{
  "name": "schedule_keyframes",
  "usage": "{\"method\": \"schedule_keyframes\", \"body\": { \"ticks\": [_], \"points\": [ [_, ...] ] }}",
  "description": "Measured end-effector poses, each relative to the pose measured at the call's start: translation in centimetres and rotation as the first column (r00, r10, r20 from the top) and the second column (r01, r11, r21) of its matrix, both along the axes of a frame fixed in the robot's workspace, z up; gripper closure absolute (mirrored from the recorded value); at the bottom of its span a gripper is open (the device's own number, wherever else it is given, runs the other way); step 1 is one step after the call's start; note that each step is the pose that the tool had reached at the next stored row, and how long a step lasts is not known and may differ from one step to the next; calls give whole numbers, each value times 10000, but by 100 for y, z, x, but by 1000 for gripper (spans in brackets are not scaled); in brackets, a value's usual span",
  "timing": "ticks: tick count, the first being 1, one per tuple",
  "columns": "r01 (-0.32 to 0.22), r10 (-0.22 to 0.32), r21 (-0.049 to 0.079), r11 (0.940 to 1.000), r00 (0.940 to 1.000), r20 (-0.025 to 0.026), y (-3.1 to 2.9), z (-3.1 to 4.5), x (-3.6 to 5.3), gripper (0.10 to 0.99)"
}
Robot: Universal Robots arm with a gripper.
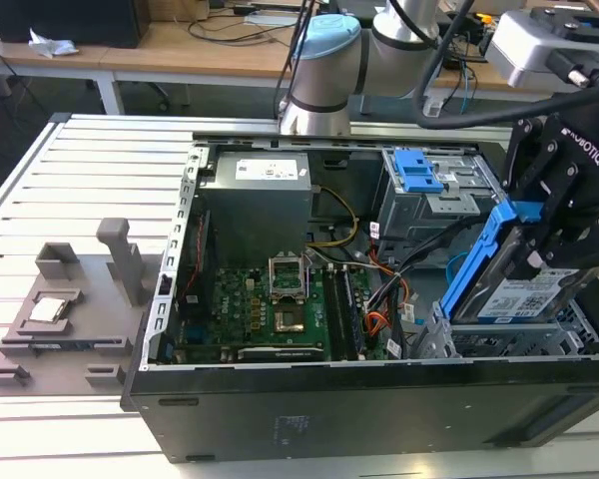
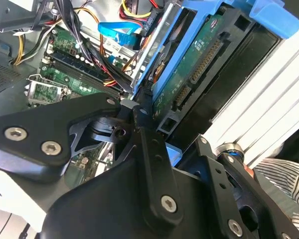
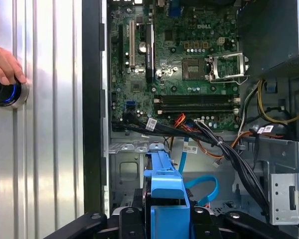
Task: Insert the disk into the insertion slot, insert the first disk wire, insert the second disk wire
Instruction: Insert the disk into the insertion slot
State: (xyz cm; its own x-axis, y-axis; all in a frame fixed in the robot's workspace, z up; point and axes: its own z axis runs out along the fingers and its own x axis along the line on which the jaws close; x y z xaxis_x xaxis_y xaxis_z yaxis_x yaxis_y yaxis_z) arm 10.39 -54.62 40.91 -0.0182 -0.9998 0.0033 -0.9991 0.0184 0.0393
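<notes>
My arm (image 1: 324, 80) stands at the back of the exterior view and reaches across to that view's right, where the wrist turns downward. My gripper (image 1: 551, 249) hangs below the wrist with its black linkages angled down. Its fingers (image 2: 152, 159) are closed from both sides on the upper end of the disk (image 1: 519, 294), holding it steeply tilted.

The disk (image 1: 524, 294) is held tilted in the gripper (image 1: 549, 261), above the insertion slot (image 1: 499, 344) at the exterior view's right.
</notes>
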Motion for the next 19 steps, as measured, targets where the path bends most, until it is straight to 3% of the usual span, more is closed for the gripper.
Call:
{"method": "schedule_keyframes", "body": {
  "ticks": [15, 19],
  "points": [
    [0, 0, 0, 10000, 10000, 0, 0, -232, 0, 725],
    [0, 0, 0, 10000, 10000, 0, 0, -235, 0, 725]
  ]
}}
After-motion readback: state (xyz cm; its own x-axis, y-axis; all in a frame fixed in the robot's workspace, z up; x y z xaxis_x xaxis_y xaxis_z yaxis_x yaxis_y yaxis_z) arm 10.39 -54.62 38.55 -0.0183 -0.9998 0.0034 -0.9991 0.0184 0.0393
